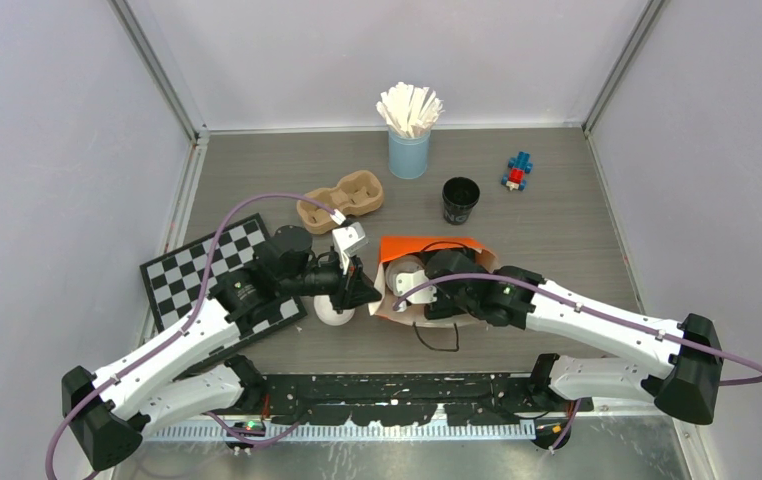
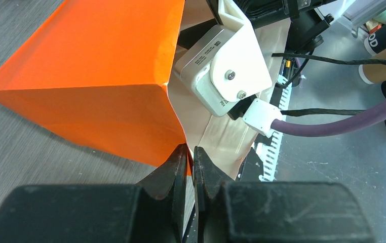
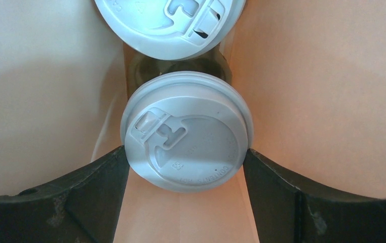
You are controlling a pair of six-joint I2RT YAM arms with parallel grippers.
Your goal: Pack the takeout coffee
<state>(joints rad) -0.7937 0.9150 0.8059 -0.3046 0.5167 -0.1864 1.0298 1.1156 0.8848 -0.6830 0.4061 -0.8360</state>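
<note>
Left claw [image 2: 191, 163] is almost closed, pinching the bag [image 2: 89, 71] edge; I judge it's holding the mouth open. Right claw [image 3: 186, 152] is inside the bag, spread wide, clamped on a cup [image 3: 187, 132], with both fingers [image 3: 105, 187] touching the lid rim. The cup is lidded, its lid facing my camera. A second cup [image 3: 170, 20] sits just beyond, the two lids nearly touching.

Handling guess: the paper cup is light, with a soft wall that dents under a hard squeeze. The plastic lid is slick and may pop off, so I'd grip gently on the wall just under the lid. The bag is thin and floppy.

Farther on the table [image 1: 557, 230] are the carrier [image 1: 342, 198] and a lidless cup [image 1: 460, 200], not packed. Farthest is the stirrer cup [image 1: 409, 150].
</note>
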